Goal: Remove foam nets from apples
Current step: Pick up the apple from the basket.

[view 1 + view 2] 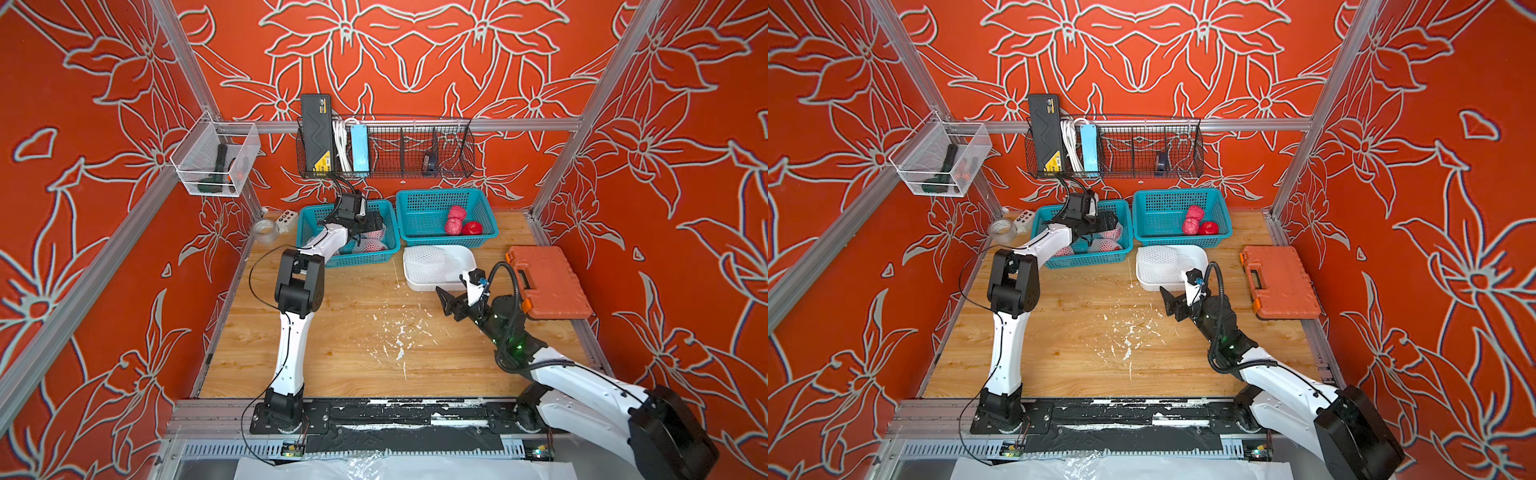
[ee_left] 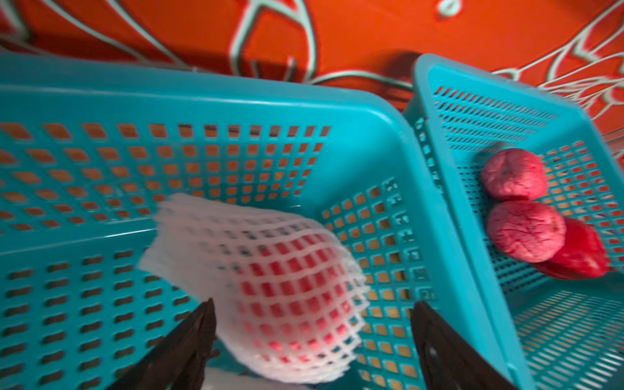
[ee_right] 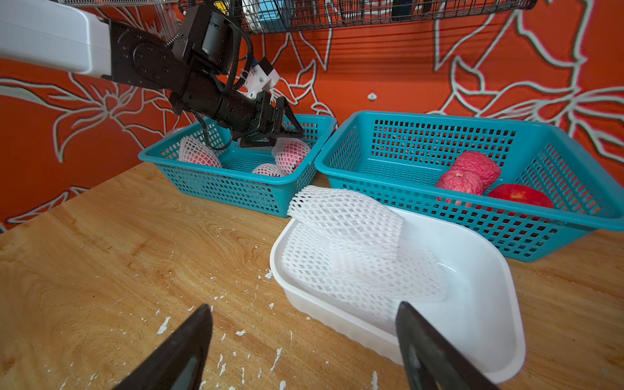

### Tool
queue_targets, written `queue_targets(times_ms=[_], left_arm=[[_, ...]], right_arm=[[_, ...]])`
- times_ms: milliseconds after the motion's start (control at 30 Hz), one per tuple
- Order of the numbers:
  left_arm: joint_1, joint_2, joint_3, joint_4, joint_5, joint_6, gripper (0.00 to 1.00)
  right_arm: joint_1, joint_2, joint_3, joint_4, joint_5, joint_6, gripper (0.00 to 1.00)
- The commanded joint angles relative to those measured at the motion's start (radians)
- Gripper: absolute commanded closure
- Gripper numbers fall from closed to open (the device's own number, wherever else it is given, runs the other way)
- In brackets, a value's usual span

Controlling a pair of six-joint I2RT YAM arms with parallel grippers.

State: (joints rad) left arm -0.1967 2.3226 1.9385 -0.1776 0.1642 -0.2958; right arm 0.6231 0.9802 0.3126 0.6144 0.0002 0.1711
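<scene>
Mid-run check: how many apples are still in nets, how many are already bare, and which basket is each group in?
Netted apples, left teal basket: 3 in view; the left arm may hide more
Bare apples, right teal basket: 3
Total: 6 apples in view

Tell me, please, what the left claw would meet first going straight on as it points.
Probably the red apple wrapped in white foam mesh net, right ahead of the left claw.

Apple in foam net, teal basket.
Left gripper jaws wide apart, framing it; three bare apples in neighbouring basket.
</scene>
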Motion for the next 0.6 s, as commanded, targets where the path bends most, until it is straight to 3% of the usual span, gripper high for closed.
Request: queue_targets(times_ms=[0, 133, 567], left_arm=[[-0.009, 0.042, 0.053, -0.023, -0.049, 0.069, 0.07], [-0.018, 0.099, 0.118, -0.049, -0.048, 0.084, 0.02], [-0.046, 0.183, 0.193, -0.085, -0.086, 0.115, 0.02]], right_arm=[[0.008, -0.009, 0.006, 0.027, 0.02, 0.012, 0.15], [0.007, -0.006, 0.008, 0.03, 0.018, 0.012, 0.15], [0.007, -0.011, 0.005, 0.03, 0.031, 0.014, 0.14]])
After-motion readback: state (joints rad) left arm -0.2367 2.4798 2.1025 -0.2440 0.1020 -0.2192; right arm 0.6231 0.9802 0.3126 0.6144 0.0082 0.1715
